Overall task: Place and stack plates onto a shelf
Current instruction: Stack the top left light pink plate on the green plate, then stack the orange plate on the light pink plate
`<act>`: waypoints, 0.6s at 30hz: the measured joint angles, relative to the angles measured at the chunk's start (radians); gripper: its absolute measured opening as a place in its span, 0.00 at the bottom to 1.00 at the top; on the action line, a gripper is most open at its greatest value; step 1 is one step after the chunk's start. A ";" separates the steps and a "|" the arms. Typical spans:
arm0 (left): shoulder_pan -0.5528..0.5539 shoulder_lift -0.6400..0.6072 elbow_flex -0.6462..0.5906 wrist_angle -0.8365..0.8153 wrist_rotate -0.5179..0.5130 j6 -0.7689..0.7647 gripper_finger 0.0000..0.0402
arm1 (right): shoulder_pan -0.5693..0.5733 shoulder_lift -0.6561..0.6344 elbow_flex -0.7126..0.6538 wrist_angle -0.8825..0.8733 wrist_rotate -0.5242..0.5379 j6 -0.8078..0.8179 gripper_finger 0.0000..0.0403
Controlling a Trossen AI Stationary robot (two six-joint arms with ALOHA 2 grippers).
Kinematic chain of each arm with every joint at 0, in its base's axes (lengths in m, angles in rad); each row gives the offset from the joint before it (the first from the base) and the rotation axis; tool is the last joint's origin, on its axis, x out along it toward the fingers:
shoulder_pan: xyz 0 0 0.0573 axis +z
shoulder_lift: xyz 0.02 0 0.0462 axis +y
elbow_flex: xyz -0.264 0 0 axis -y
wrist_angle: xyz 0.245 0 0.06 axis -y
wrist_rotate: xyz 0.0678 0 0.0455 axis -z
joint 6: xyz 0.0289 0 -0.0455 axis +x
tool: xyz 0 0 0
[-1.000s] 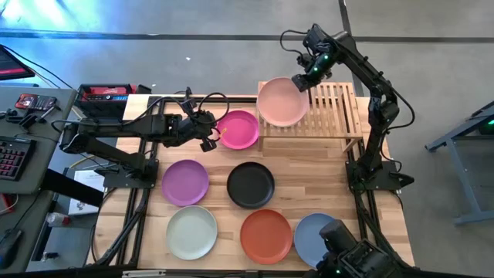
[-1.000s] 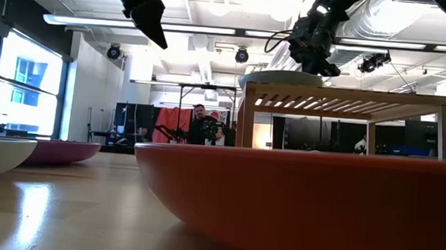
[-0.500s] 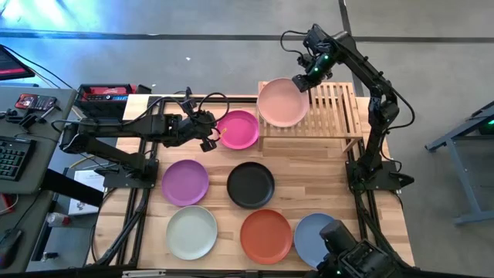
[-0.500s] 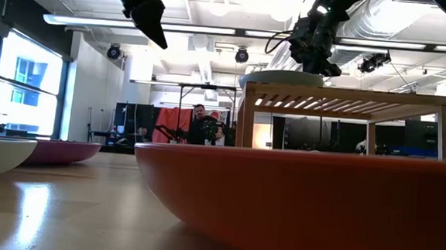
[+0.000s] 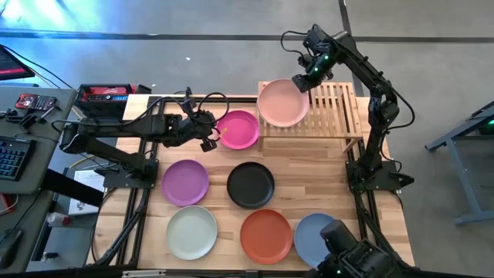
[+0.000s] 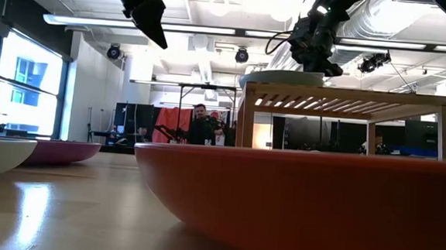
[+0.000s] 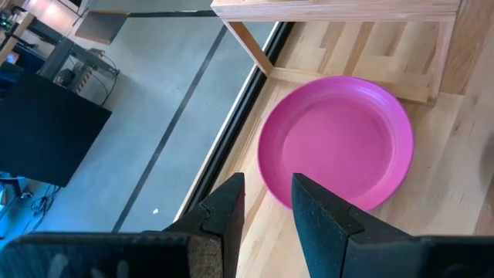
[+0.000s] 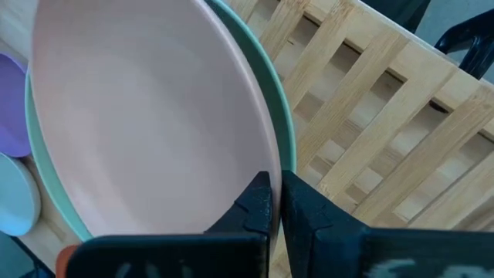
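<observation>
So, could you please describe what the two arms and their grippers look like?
Both arms are dark, nearly black, built from slim jointed links with black cables looping alongside. The left arm stands on a black frame base at the table's edge, as does the right arm. The left gripper has two flat, dark, blocky fingers. The right gripper looks the same, with a small green light glowing near its wrist.

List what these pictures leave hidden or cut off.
- Green plate: right wrist view shows only a rim sliver; the pink plate covers it from above.
- Blue plate: high view, partly behind dark gear at the bottom edge.
- Shelf top: low view is level, so the tops of its slats and the inside of the plate there are unseen.
- Table beyond the orange plate: low view, blocked.
</observation>
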 joint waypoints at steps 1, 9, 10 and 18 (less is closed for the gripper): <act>0.000 0.000 0.000 0.000 0.000 0.000 0.25 | 0.000 0.000 0.000 0.000 0.000 0.002 0.01; 0.000 0.000 0.000 0.000 0.000 0.000 0.25 | 0.000 0.000 0.000 0.004 0.012 0.008 0.18; 0.000 0.000 0.000 0.000 0.000 0.000 0.25 | 0.000 0.000 0.000 0.003 0.012 0.009 0.20; 0.000 0.000 0.000 -0.001 0.000 -0.002 0.25 | -0.012 0.000 0.026 -0.043 -0.010 0.017 0.28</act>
